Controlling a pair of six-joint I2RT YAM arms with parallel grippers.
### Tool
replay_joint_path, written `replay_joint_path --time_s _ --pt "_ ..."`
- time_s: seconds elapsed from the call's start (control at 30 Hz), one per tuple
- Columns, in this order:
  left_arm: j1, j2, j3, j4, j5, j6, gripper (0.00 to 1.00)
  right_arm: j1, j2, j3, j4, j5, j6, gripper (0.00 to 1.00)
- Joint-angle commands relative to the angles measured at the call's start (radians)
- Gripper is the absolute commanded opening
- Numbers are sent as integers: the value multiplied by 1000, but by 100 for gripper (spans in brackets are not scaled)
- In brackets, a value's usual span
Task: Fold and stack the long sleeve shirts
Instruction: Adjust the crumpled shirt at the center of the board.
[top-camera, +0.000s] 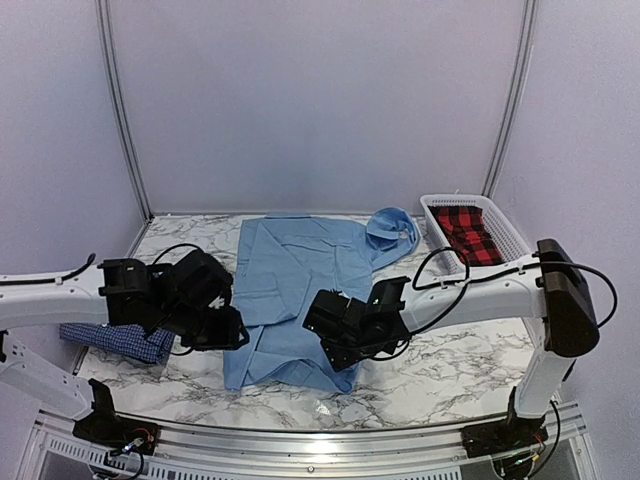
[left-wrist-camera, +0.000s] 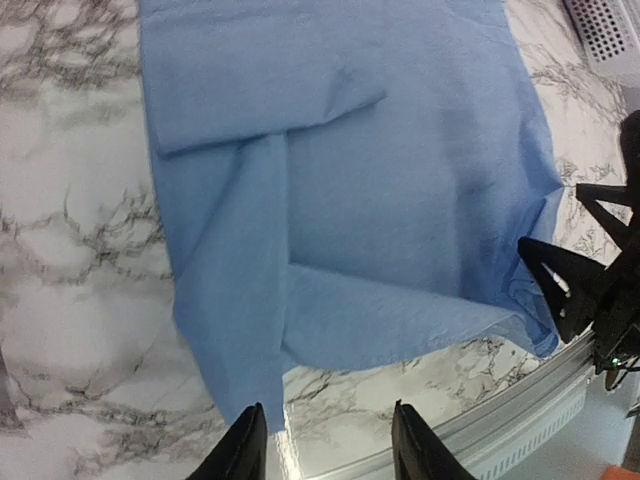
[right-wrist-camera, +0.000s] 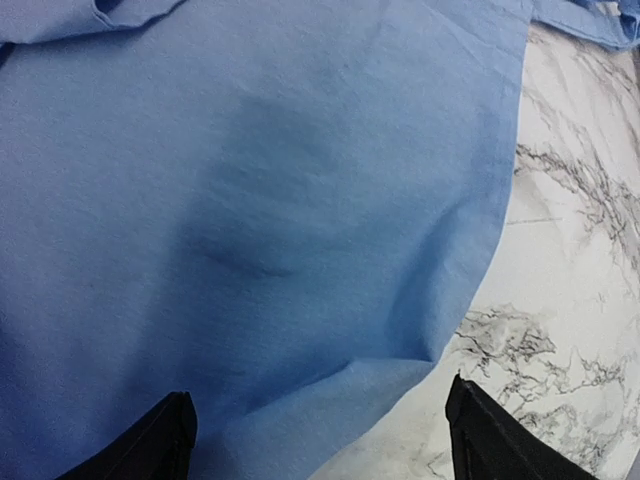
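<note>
The light blue shirt (top-camera: 300, 285) lies spread on the marble table, collar (top-camera: 392, 228) toward the back and a sleeve folded across its body. The dark blue checked shirt (top-camera: 118, 341) lies folded at the left edge, partly under my left arm. My left gripper (top-camera: 232, 335) is open and empty over the shirt's front left hem; in the left wrist view (left-wrist-camera: 325, 455) its fingers straddle the hem corner of the shirt (left-wrist-camera: 380, 180). My right gripper (top-camera: 335, 350) is open wide and empty above the shirt's front right hem (right-wrist-camera: 250, 200), jaws well apart (right-wrist-camera: 325, 440).
A white basket (top-camera: 430, 205) holding a red and black plaid cloth (top-camera: 470, 235) stands at the back right; its corner shows in the left wrist view (left-wrist-camera: 610, 30). The metal front rail (top-camera: 320, 440) runs along the near edge. Grey walls close the back and sides.
</note>
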Motion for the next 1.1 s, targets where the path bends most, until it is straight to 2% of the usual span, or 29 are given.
replay_joint_path --time_s 0.0,0.13,0.27,0.43,0.53,0.63,0.73,0.87,1.0,1.07 --pt "0 203 157 -20 -54 135 48 3 -38 -98 -59 35 78 84" --pt "10 400 303 39 36 239 51 3 -197 -254 -90 30 161 83" --pt "5 538 353 57 151 305 45 -17 -373 -402 -56 -19 212 83" --pt "-19 539 230 83 236 318 36 -48 -476 -464 1 -67 215 83" --pt "-38 487 127 100 262 298 31 -49 -464 -432 24 -76 196 82" --pt "-56 431 32 120 284 261 29 -49 -438 -387 79 -98 171 80" --pt "-73 400 -29 131 290 237 28 -51 -396 -342 165 -130 147 73" --pt "-76 390 -40 140 274 216 29 -53 -301 -280 289 -189 124 54" --pt "-77 371 7 145 236 195 32 -82 -215 -287 445 -276 122 33" --pt "-76 344 38 143 197 185 34 -105 -189 -316 509 -308 136 27"
